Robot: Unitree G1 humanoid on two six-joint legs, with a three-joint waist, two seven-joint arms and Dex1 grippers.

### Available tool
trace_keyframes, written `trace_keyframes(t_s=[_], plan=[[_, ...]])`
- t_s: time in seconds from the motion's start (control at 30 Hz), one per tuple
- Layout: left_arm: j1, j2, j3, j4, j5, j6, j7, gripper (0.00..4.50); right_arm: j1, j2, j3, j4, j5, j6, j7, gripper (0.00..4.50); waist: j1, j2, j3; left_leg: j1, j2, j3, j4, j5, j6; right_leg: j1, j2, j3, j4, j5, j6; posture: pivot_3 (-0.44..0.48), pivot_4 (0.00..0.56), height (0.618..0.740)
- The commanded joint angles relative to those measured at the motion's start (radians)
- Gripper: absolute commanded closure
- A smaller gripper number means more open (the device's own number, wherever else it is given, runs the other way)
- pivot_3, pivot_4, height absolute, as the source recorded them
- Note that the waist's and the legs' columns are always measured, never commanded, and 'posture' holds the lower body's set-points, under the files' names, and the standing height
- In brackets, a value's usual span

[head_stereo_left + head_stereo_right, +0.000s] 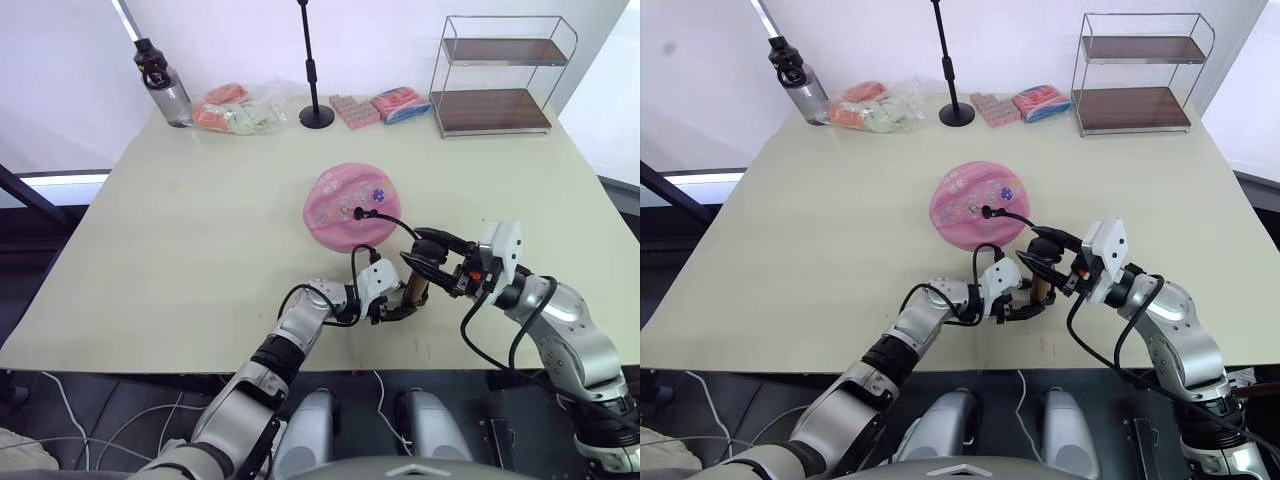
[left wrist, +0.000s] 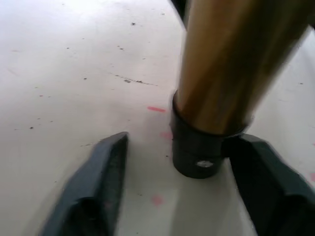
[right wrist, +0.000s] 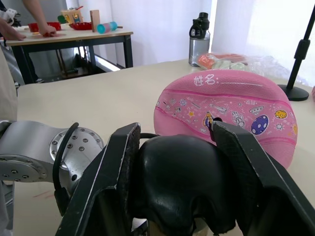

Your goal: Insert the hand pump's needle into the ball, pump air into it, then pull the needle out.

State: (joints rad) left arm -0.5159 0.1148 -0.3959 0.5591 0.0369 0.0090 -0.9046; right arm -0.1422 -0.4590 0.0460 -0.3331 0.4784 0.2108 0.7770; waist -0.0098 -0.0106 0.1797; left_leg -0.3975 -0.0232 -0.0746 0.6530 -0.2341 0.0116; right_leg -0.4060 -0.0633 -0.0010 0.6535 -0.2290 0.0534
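Observation:
The pink ball point(image 1: 348, 205), somewhat flattened, lies mid-table. A black fitting sits at its valve point(image 1: 360, 212); the needle's pin is hidden there. From it a thin black hose point(image 1: 392, 222) arcs to the hand pump point(image 1: 415, 285), which stands upright near the table's front edge. My right gripper point(image 1: 432, 260) is shut on the pump's black handle point(image 3: 177, 177) from both sides. At the pump's black bottom cap point(image 2: 199, 157), my left gripper point(image 2: 182, 196) is open around it: one finger point(image 2: 266, 187) touches the cap, the other point(image 2: 96, 191) stands apart.
Along the back of the table point(image 1: 180, 250) stand a water bottle point(image 1: 165, 85), bagged snacks point(image 1: 235, 108), a black stand point(image 1: 315, 70), pink packets point(image 1: 355, 108) and a wire shelf point(image 1: 500, 75). A person's arm point(image 3: 29, 24) rests on another table far off.

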Motion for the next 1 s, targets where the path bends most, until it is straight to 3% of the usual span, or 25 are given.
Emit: trace_keyframes(t_s=[0.03, 0.37, 0.67, 1.0], plan=[[-0.016, -0.011, 0.009, 0.023, 0.002, -0.028, 0.011, 3.48, 0.012, -0.003, -0.022, -0.002, 0.002, 0.005, -0.005, 2.65, 0.001, 0.0, 0.0, 0.0, 0.0, 0.0, 0.0, 0.0, 0.0, 0.0, 0.0, 0.0, 0.0, 0.0, 0.0, 0.0, 0.15, 0.74], [-0.018, -0.039, 0.006, 0.075, 0.019, -0.057, 0.033, 3.48, -0.013, -0.023, -0.092, -0.069, 0.081, 0.086, -0.043, 2.65, 0.013, 0.0, 0.0, 0.0, -0.001, 0.0, 0.0, 0.0, 0.0, 0.0, -0.001, 0.0, 0.0, 0.0, 0.0, 0.0, 0.15, 0.74], [-0.036, -0.04, -0.014, 0.164, 0.051, -0.095, 0.022, 3.48, -0.186, -0.129, -0.244, -0.169, 0.324, 0.317, -0.115, 2.65, 0.017, 0.0, 0.0, -0.001, -0.001, -0.001, 0.0, 0.0, 0.0, 0.0, -0.001, -0.001, 0.0, 0.001, -0.001, 0.0, 0.15, 0.74], [-0.067, -0.048, -0.007, 0.244, 0.056, -0.126, 0.032, 3.48, -0.374, -0.27, -0.409, -0.167, 0.582, 0.481, -0.202, 2.65, 0.019, 0.0, 0.0, -0.002, -0.001, 0.0, 0.0, 0.0, 0.0, 0.0, -0.001, -0.001, 0.0, 0.001, -0.002, 0.0, 0.15, 0.74]])
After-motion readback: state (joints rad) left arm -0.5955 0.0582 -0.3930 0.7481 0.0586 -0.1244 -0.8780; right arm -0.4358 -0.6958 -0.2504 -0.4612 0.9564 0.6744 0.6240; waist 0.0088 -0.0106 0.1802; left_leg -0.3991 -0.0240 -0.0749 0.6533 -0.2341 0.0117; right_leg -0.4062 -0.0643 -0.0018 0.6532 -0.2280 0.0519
